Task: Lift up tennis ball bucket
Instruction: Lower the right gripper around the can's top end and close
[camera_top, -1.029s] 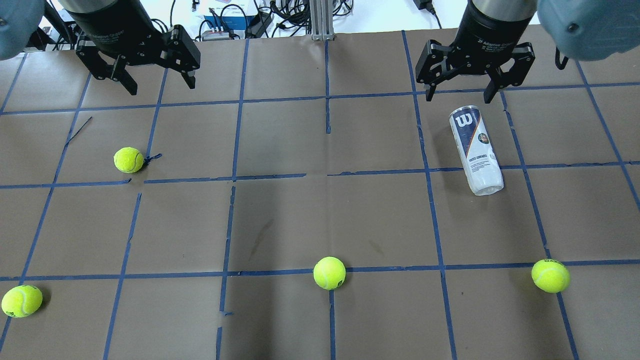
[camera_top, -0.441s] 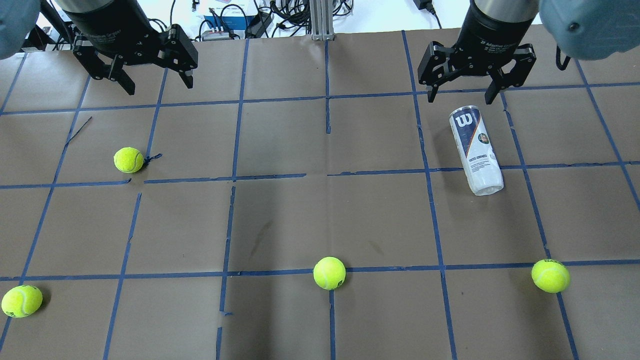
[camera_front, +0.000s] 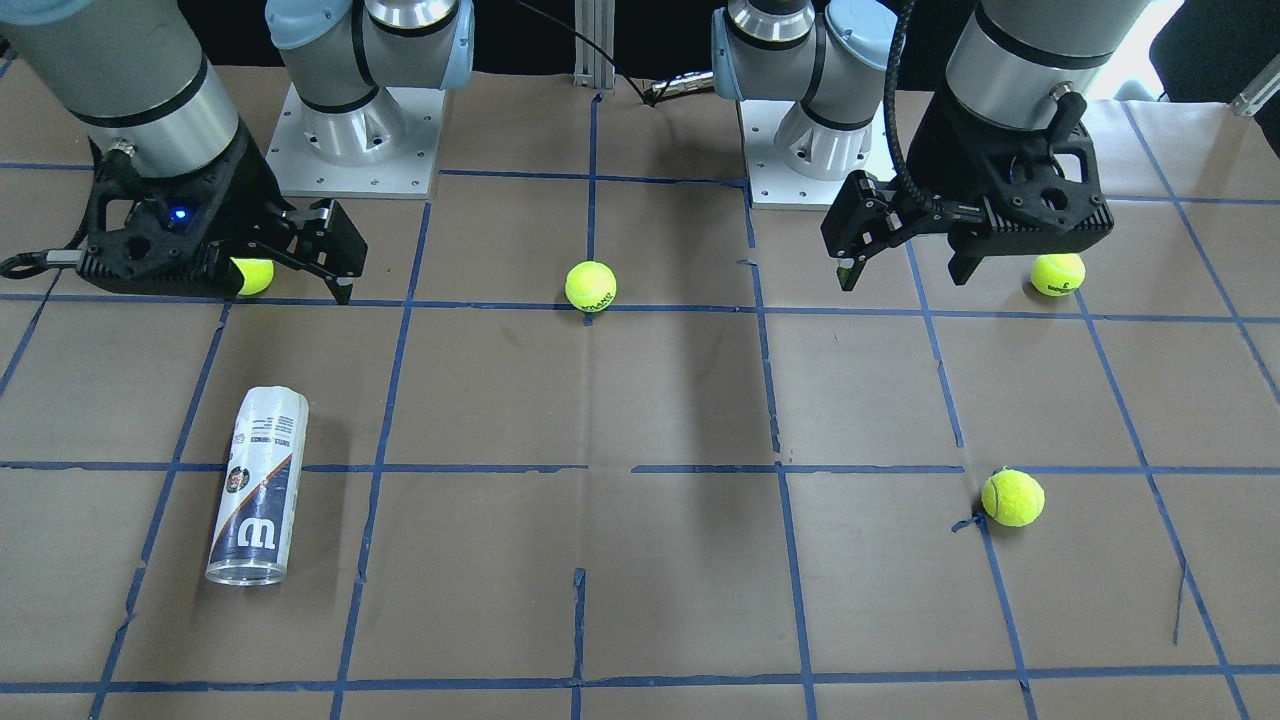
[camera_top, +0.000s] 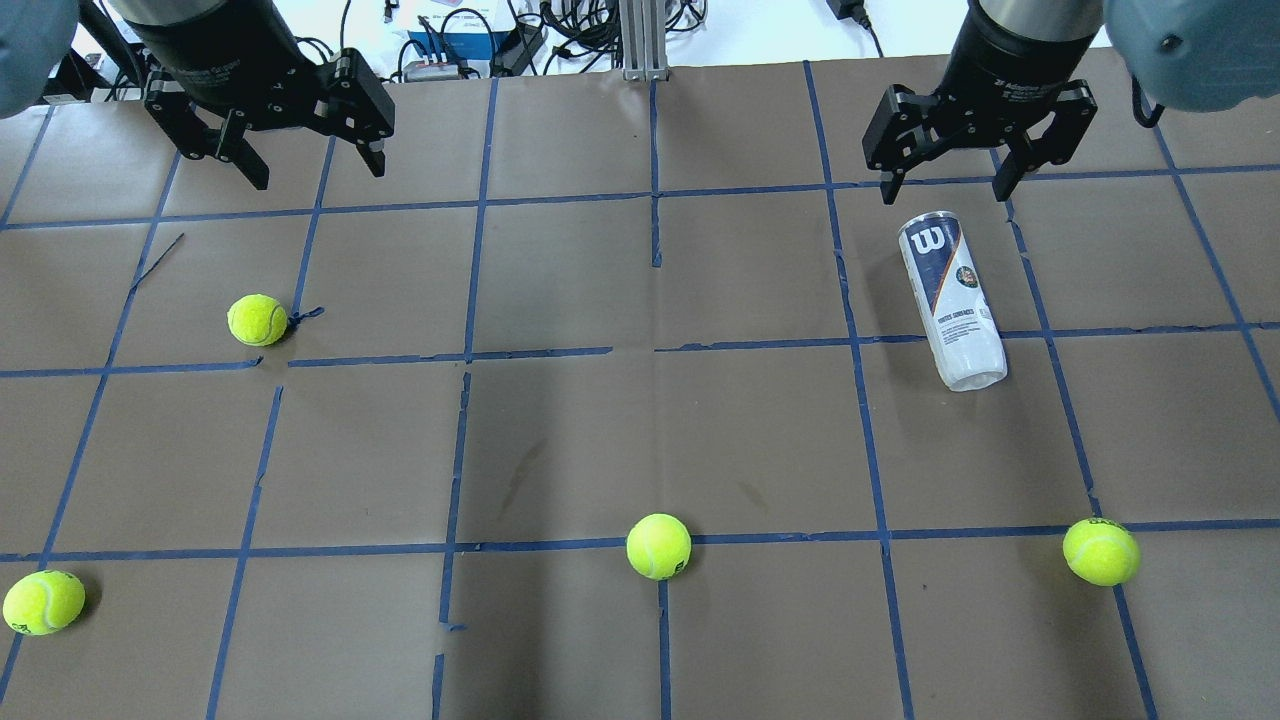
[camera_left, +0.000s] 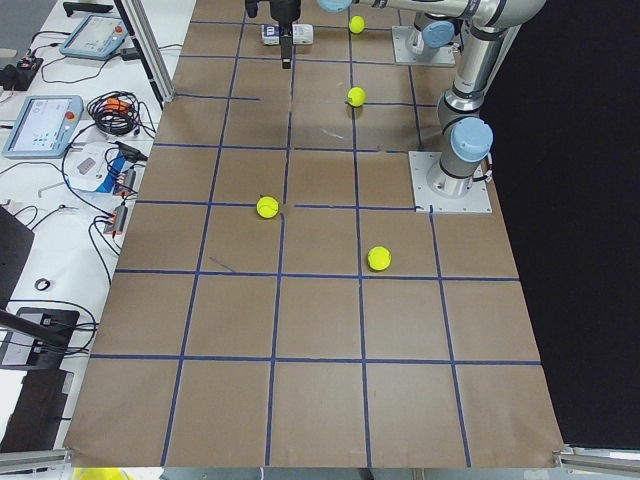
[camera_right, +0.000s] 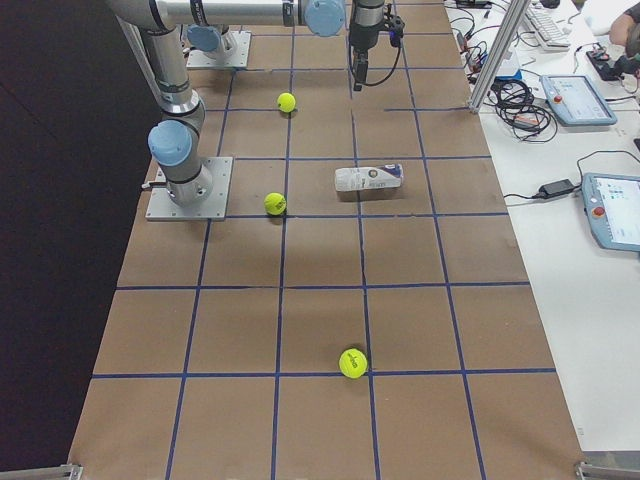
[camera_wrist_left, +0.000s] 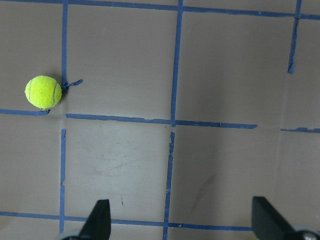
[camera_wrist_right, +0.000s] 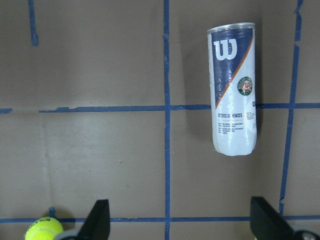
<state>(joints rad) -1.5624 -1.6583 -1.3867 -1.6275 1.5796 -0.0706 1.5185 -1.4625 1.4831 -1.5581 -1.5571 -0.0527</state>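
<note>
Overhead: my right gripper (camera_top: 946, 188) is wide open and empty, hanging just past the W end of the tennis ball bucket (camera_top: 952, 300), which lies flat on the table (camera_top: 560, 440). Left gripper (camera_top: 320, 172) also spread, empty. Front view adds a tennis ball (camera_front: 252, 275) half hidden behind my right gripper. Right wrist cam: bucket sits right of ctr, across a tape line (camera_wrist_right: 100, 108). Vs 0.4 s ago, right gripper slid to my right; bucket hasn't moved.
</note>
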